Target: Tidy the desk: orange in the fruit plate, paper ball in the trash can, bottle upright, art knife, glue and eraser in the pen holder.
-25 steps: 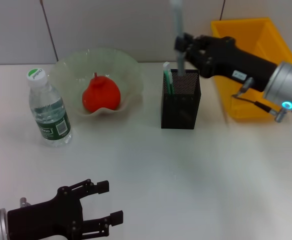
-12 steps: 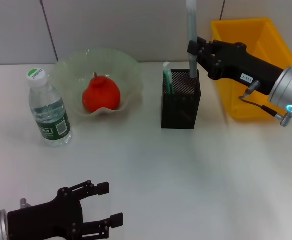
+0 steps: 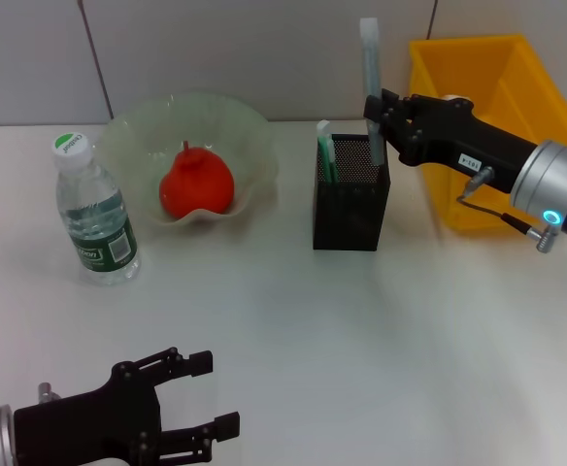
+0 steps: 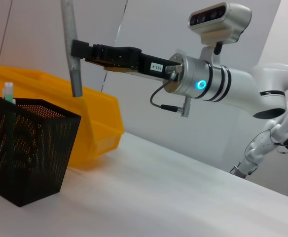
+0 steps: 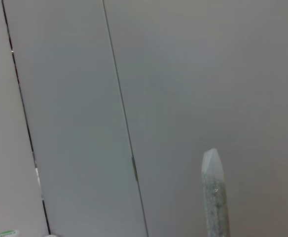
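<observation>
My right gripper (image 3: pixel 380 113) is shut on a long grey art knife (image 3: pixel 370 68) and holds it upright, its lower end still above the black mesh pen holder (image 3: pixel 351 209) at the right rear corner. The left wrist view shows the same grip (image 4: pixel 79 49) on the knife (image 4: pixel 70 29) over the holder (image 4: pixel 25 148). A green-and-white stick (image 3: pixel 324 148) stands in the holder's left side. A red-orange fruit (image 3: pixel 196 184) lies in the glass fruit plate (image 3: pixel 250 121). The bottle (image 3: pixel 94 209) stands upright. My left gripper (image 3: pixel 201 398) is open and parked at the front left. The paper ball shows partly in the yellow bin; the eraser is out of view.
A yellow bin (image 3: pixel 478 68) stands behind and right of the pen holder, under my right arm; it also shows in the left wrist view (image 4: pixel 102 116). The right wrist view shows only the knife's tip (image 5: pixel 214 197) against the wall.
My right gripper moved right and then down with the art knife, from tilted above the holder to upright with its lower end still above it. The left arm has not moved.
</observation>
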`<state>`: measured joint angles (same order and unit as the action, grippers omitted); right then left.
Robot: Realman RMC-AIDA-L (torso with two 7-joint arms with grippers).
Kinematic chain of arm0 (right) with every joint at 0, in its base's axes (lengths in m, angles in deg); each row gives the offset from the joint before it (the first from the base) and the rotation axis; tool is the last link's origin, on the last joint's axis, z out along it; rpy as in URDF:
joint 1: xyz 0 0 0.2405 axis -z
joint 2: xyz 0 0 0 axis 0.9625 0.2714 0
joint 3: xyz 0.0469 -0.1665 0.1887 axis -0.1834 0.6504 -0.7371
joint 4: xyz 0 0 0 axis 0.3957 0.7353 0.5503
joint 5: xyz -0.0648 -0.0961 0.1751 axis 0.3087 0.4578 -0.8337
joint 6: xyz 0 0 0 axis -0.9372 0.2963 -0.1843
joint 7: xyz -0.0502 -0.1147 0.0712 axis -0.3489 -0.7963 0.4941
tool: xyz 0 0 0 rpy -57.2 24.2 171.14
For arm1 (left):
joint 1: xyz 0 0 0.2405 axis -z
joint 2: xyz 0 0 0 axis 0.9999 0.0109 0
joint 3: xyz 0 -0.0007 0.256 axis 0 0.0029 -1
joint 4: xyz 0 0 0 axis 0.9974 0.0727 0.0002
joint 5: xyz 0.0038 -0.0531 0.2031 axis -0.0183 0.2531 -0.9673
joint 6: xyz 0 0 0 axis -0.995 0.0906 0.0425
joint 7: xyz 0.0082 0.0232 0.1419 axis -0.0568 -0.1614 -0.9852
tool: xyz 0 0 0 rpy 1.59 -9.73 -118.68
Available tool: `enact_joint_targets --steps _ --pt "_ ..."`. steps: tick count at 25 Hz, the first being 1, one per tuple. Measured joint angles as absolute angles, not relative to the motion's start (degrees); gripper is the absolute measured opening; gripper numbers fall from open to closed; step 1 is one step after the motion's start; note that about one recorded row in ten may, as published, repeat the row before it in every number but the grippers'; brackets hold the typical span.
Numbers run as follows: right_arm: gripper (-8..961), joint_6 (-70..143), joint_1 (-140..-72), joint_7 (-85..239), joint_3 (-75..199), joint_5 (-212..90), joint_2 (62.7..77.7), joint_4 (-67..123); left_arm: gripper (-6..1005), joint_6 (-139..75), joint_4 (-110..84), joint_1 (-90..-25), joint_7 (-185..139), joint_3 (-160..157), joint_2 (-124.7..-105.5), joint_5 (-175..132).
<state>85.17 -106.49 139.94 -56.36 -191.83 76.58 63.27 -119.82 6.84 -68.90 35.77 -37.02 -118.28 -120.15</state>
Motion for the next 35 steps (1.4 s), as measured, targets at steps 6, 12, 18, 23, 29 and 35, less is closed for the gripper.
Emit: enact_joint_targets --steps 6,12,18,23,29,35 --pt "130 82.9 -107.9 140.1 -55.7 -191.5 76.58 62.1 861 -120.1 6.9 -68.9 35.5 -37.0 -118.19 -120.2" --pt "134 81.8 -109.1 140.0 -55.6 -191.3 76.57 60.2 861 -120.8 6.9 -68.6 35.4 -37.0 -118.11 -120.2" --pt "137 78.8 -110.3 140.7 -55.5 -191.3 76.57 59.6 860 -121.1 6.9 -68.3 35.3 -36.7 -117.94 -120.2" --pt "172 77.9 -110.9 140.9 -54.8 -191.3 76.51 59.2 861 -121.4 6.9 -68.2 35.3 -36.7 -117.81 -120.1" --pt "404 78.9 -110.8 141.8 -54.7 -191.4 76.42 59.2 860 -121.4 7.0 -68.1 35.3 -36.7 -117.81 -120.1" --pt "626 83.9 -109.0 142.2 -55.9 -192.9 76.62 60.8 861 -121.4 7.1 -67.9 35.3 -36.4 -117.94 -120.1"
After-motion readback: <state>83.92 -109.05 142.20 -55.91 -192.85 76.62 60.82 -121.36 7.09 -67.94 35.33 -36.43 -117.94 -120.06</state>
